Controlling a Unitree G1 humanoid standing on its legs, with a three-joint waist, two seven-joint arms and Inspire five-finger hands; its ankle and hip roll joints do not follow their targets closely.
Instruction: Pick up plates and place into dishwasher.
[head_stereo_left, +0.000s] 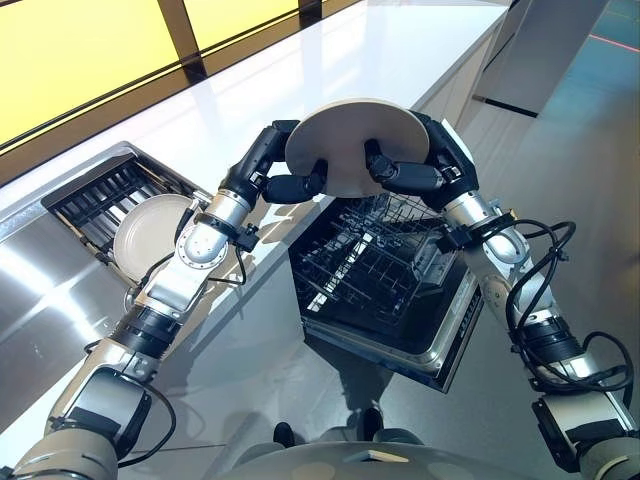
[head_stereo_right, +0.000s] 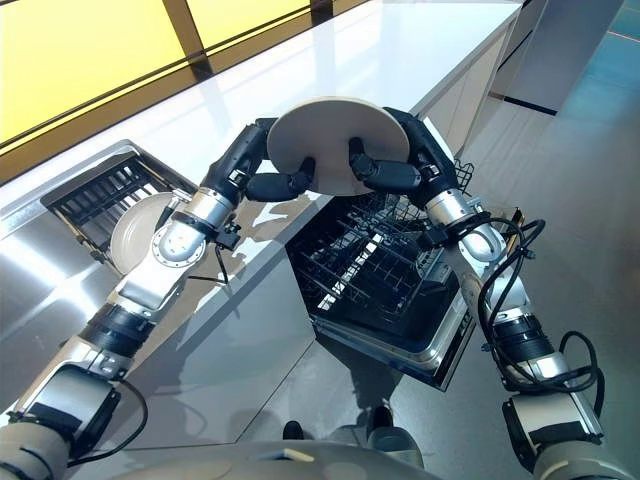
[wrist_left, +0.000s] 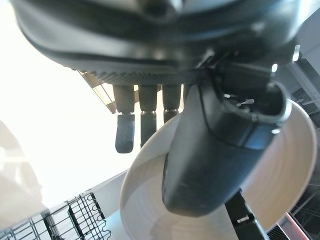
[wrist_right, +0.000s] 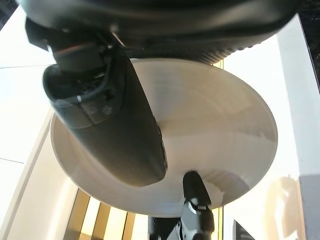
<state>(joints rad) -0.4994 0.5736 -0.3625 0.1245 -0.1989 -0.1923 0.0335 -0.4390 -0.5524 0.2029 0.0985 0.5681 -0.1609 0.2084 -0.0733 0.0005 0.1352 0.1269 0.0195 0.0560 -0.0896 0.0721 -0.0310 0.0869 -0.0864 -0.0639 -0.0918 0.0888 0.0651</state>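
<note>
Plate (head_stereo_left: 357, 142) hung in the air between both hands, raised above the bench edge and over the open dishwasher (head_stereo_left: 385, 290). It was round and beige, tipped so that its face looked toward the robot. The left hand (head_stereo_left: 285, 165) gripped its left rim, thumb across the near face and fingers (wrist_left: 125, 132) reaching behind the rim. The right hand (head_stereo_left: 425, 160) gripped the right rim the same way, thumb pressed on the face and the rest wrapped behind. In the right wrist view the thumb lay dark over the plate's pale surface, and the tip of the left thumb showed at the far rim.

Below the plate, the dishwasher's rack (head_stereo_left: 370, 265) of black wire was pulled out over the lowered door (head_stereo_left: 440, 350), whose steel edge caught the light. I could see nothing standing in the rack.

A second plate (head_stereo_left: 150, 235), same colour, leaned in a dark drying rack (head_stereo_left: 95, 200) set into the steel part of the bench (head_stereo_left: 60, 300) at the robot's left, well apart from the held one. The left forearm crossed just in front of it. Beyond that, the white bench (head_stereo_left: 350, 60) ran on toward the far wall beside the yellow panels (head_stereo_left: 70, 50).
</note>
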